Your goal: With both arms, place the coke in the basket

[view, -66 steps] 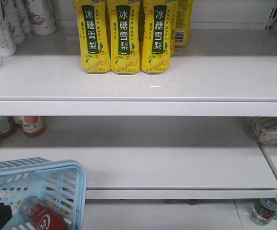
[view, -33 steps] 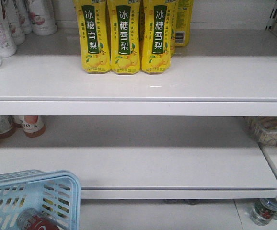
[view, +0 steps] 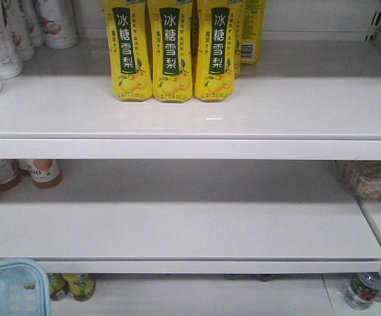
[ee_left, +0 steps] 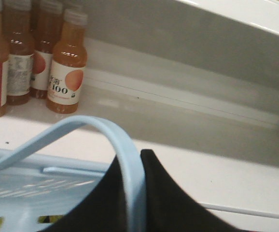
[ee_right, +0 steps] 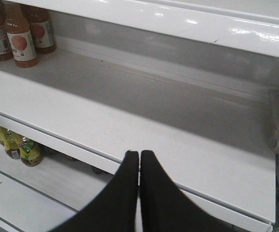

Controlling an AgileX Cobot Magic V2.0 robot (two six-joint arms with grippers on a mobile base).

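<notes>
Basket dropped to your bottom-left corner, coke gone from view; left gripper clamps its handle, right gripper pinched closed on nothing.

My left gripper: black fingers pressed together on the thin handle, which runs between them. My right gripper: black fingers closed tip to tip, nothing between them, pointing forward.

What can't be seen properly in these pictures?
- Coke: shows in no view.
- Basket: front view's bottom-left corner cuts off all but one corner; its inside is hidden.
- Left gripper: left wrist view shows it shut on the basket handle, the lower part cropped.
- Right gripper: shut, empty.
</notes>
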